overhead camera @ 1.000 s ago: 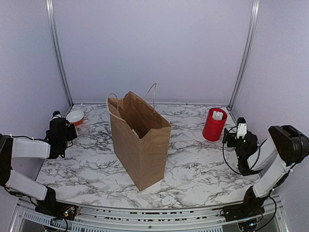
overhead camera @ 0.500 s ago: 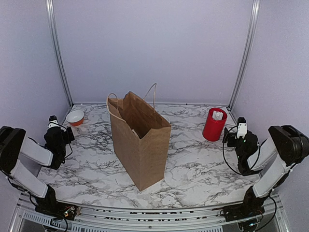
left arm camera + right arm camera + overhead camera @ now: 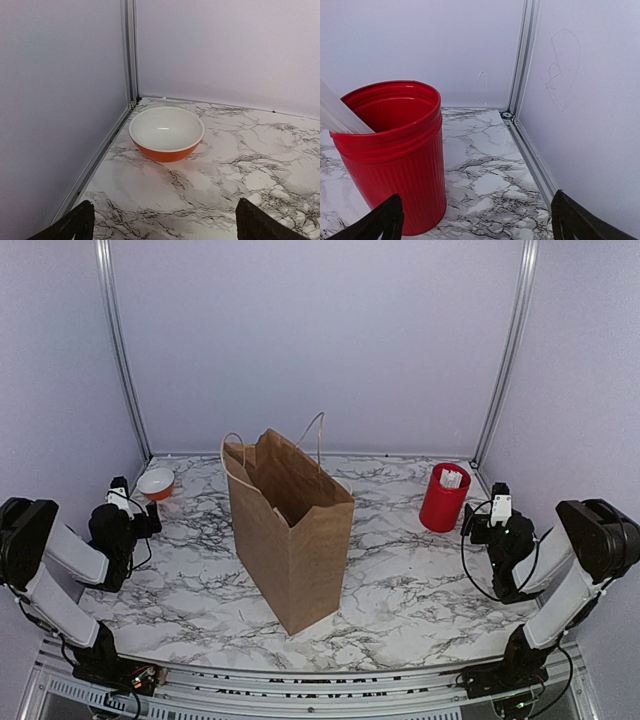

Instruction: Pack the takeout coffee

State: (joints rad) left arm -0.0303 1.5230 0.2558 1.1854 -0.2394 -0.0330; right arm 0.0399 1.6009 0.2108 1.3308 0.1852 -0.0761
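Marbled white desk (image 3: pixel 400 590) carries a tall brown paper bag (image 3: pixel 295 540), upright and open-mouthed for loading. Either side of the bag, the left hand (image 3: pixel 132 505) and right hand (image 3: pixel 490 512) rest empty, fingers apart. Farther back sit a white-lined orange bowl (image 3: pixel 166 135) on the left and a ribbed red cup (image 3: pixel 395 150) of white sticks on the right. The takeout coffee is unseen, possibly inside the bag.

- I see a bag (image 3: pixel 300 550) of creased, matt brown paper.
- The table (image 3: pixel 420 590) shows a smooth, marble-look finish, faintly shiny.
- The red cup (image 3: pixel 395 165) is ribbed and glossy; plastic or metal, I cannot tell.
- The bowl (image 3: pixel 166 132) gleams, glazed.
- The corner rails (image 3: pixel 130 50) are dull metal.
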